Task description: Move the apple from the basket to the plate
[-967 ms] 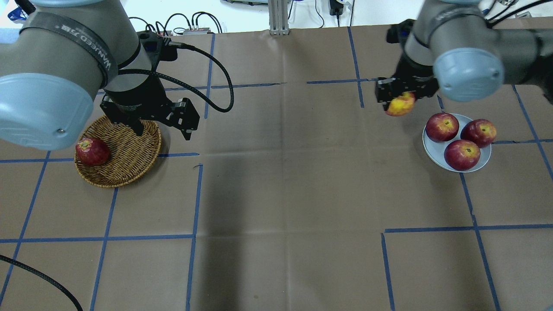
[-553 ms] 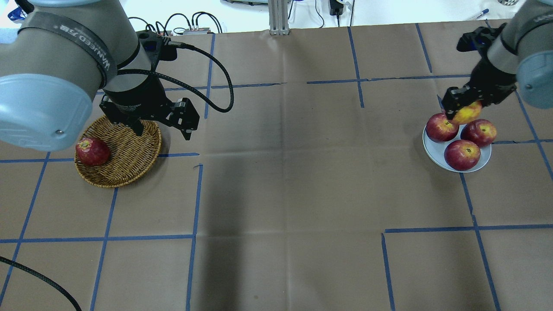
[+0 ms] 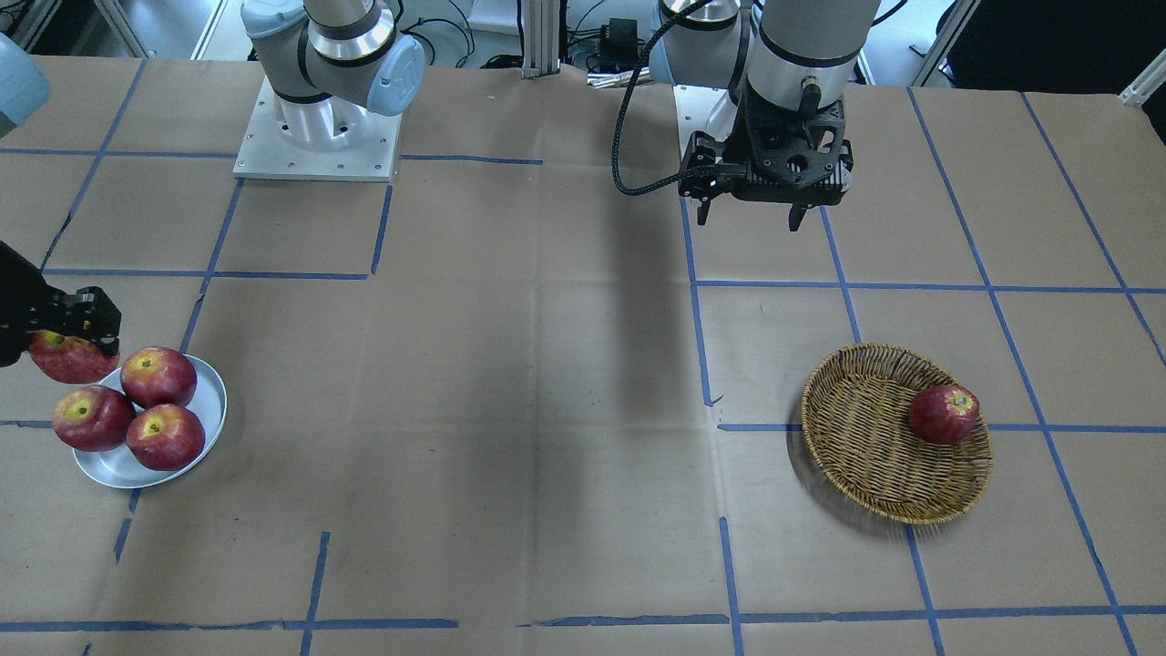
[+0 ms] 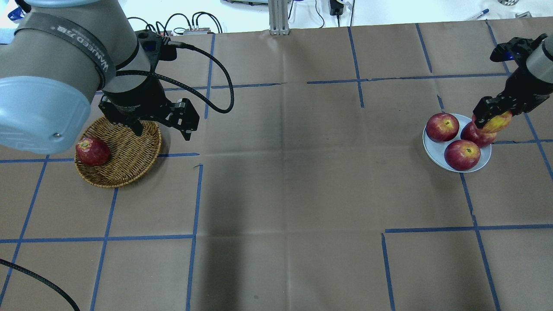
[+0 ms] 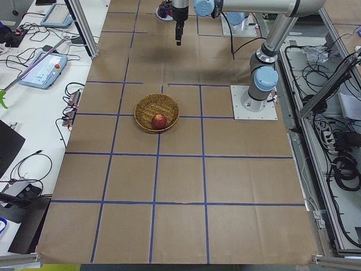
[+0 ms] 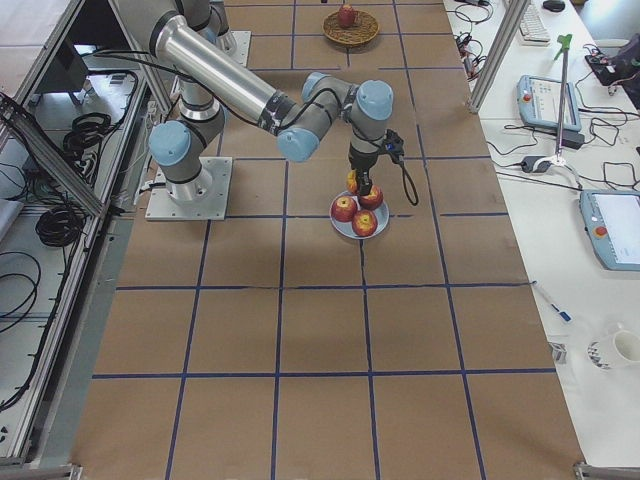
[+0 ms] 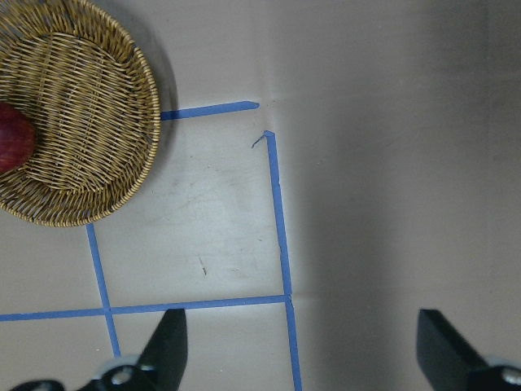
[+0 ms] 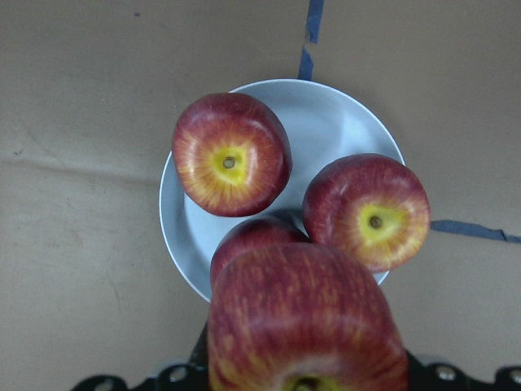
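Note:
My right gripper (image 4: 490,117) is shut on the pinkish-red streaked apple (image 4: 499,123) and holds it above the far right edge of the silver plate (image 4: 433,149). In the right wrist view the apple (image 8: 305,326) hangs over the plate (image 8: 326,110) and its three glossy apples (image 8: 230,155). In the front view the apple (image 3: 68,360) is beside the plate (image 3: 208,401). My left gripper (image 4: 163,129) is open and empty, up above the far right rim of the wicker basket (image 4: 127,162).
A darker red apple (image 4: 92,151) lies in the basket at its left side and also shows in the front view (image 3: 945,414). Three glossy apples (image 4: 462,154) fill most of the plate. Blue tape lines cross the brown table (image 4: 285,172).
My right gripper has carried the apple to the right, from left of the plate, across it, to above its far right edge. The left arm has not moved.

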Tool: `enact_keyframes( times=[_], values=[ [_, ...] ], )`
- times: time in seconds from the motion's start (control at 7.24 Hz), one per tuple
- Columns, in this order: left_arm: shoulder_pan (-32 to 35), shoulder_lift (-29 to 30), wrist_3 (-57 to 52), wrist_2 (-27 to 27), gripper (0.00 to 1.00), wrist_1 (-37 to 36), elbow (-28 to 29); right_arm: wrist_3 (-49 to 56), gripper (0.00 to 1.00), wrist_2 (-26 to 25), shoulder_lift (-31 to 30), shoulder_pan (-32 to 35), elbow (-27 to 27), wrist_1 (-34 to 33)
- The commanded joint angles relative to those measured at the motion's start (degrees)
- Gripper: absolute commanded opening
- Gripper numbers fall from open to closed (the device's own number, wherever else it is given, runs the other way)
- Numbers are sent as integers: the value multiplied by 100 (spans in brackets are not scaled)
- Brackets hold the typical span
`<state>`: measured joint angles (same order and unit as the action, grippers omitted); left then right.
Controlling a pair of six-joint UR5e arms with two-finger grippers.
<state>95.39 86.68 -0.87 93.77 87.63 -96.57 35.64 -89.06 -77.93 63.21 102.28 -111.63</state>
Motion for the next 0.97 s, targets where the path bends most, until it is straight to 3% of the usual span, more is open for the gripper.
enact_keyframes(
  times=[0.0, 0.83],
  values=[
    [6, 6, -1, 1, 99, 0, -2, -118, 47, 47, 639, 16, -6, -386],
    [-3, -11, -1, 1, 99, 0, -20, -162, 51, 47, 674, 113, -15, -544]
  ],
)
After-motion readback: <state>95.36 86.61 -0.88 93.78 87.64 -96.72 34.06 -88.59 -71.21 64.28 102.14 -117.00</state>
